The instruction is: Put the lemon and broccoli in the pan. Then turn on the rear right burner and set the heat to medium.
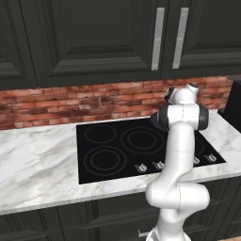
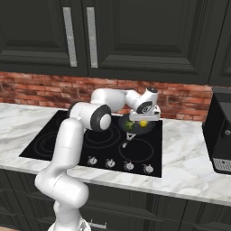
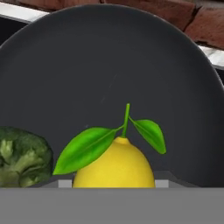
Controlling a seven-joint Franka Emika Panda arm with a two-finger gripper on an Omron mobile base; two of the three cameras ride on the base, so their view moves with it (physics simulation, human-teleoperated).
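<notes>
The lemon (image 3: 113, 164) sits directly under the hand (image 2: 143, 118), inside the pan (image 3: 109, 65), with the broccoli (image 3: 22, 155) beside it in the same pan. Whether the hand grips the lemon cannot be told. The pan rests on the black cooktop (image 2: 67, 140), set in a marble tabletop (image 2: 189, 158) before a brick backsplash (image 2: 40, 90).

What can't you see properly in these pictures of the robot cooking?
- Round dark grey pan: in the left base view the white arm hides it.
- Yellow lemon with green leaves: its bottom is cut off in the hand view, so a grip cannot be told.
- Dark green broccoli: cut off by the hand view's left edge.
- Stove knobs: too small to read their settings.
</notes>
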